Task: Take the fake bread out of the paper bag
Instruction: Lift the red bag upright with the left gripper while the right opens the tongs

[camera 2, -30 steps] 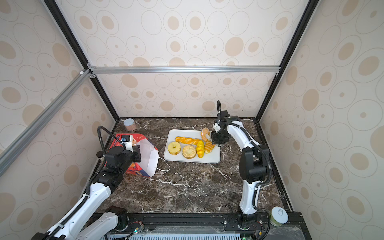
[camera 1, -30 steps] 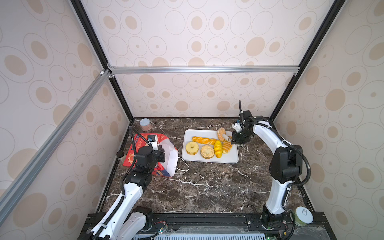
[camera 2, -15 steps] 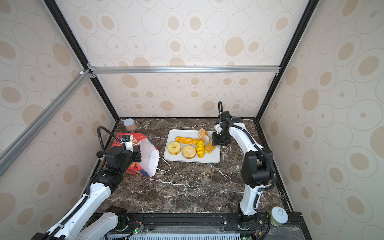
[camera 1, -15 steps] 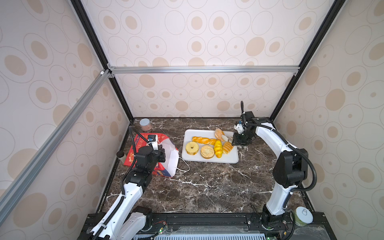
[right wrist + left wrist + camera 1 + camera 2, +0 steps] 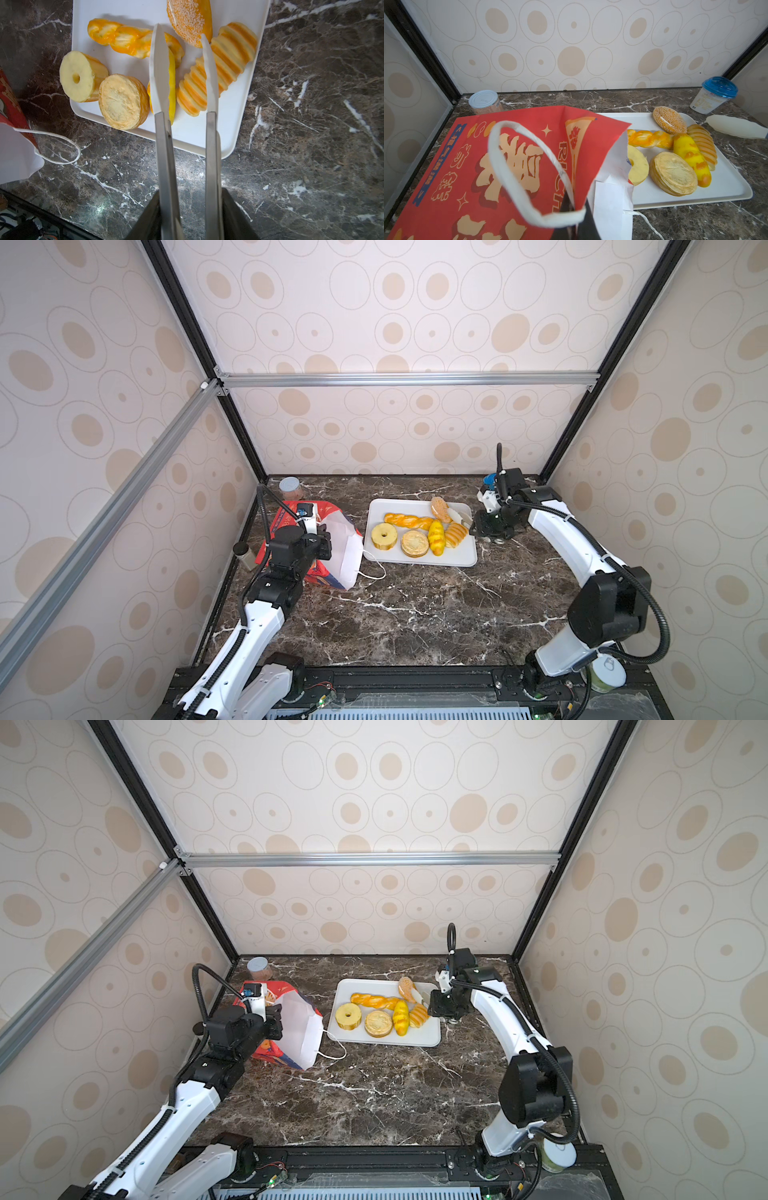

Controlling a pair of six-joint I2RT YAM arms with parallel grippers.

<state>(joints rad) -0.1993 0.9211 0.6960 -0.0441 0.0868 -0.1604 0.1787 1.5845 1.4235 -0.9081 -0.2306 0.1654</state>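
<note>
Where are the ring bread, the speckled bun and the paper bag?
ring bread [image 5: 377,540]: in a top view, yellow face beside hole.
speckled bun [image 5: 675,124]: left wrist view, sugared crust.
paper bag [image 5: 467,162]: left wrist view, red printed side.

Scene bright, even, diffuse; light falls from above, source out of frame. Both top views: sharp, shadows soft and short beside white tray [image 5: 419,560] and under arms; walls bow outward at edges, wide-angle stretch. Left wrist view: string handle [image 5: 495,149] of paper bag [image 5: 446,166] close to lens, soft-edged; tray and back wall sharper. Right wrist view: pale glare patch on marble tabletop [image 5: 99,205], grey shadow on tray beside twisted braid [image 5: 128,41]
</note>
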